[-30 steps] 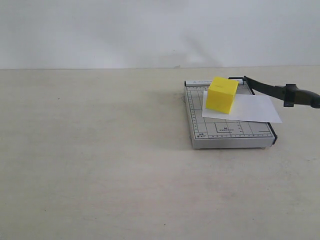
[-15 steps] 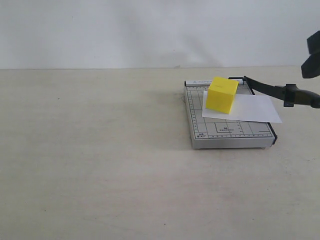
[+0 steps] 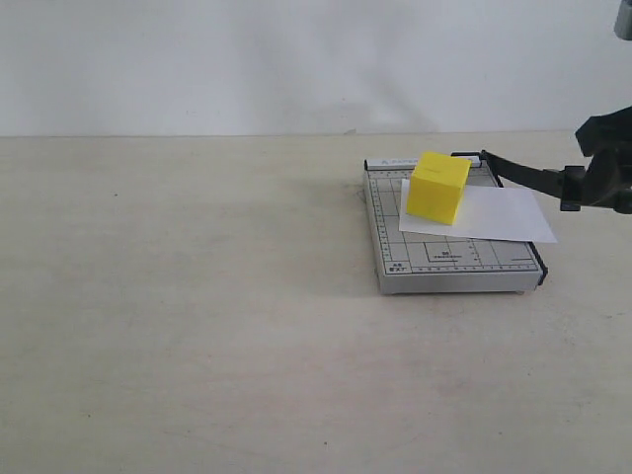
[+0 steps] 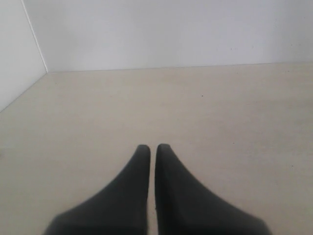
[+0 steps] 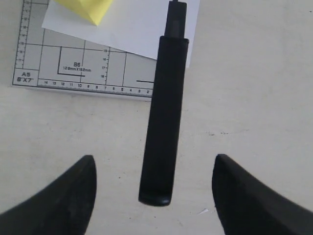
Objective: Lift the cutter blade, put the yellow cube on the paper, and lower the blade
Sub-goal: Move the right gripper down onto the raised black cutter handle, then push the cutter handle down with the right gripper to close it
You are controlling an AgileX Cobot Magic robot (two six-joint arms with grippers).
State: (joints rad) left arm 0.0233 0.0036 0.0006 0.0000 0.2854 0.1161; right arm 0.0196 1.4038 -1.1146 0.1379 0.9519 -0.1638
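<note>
Right claw [image 5: 154, 157], absent a second ago, has come down at the far right, level with the raised cutter blade [image 3: 523, 176]. Right wrist view: fingers [image 5: 68, 196] spread wide either side of the handle [image 5: 164, 117], not touching it, gripping nothing. Yellow cube [image 3: 438, 187] sits on the paper [image 3: 499, 219], toward the far left of the trimmer board [image 3: 390, 242]. Left claw [image 4: 152, 147] is closed and empty over the counter [image 3: 197, 316].

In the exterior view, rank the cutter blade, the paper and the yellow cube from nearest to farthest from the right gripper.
1. Cutter blade: handle beside the right gripper.
2. Paper: overhanging the board's right edge.
3. Yellow cube: on the paper's left end.
</note>
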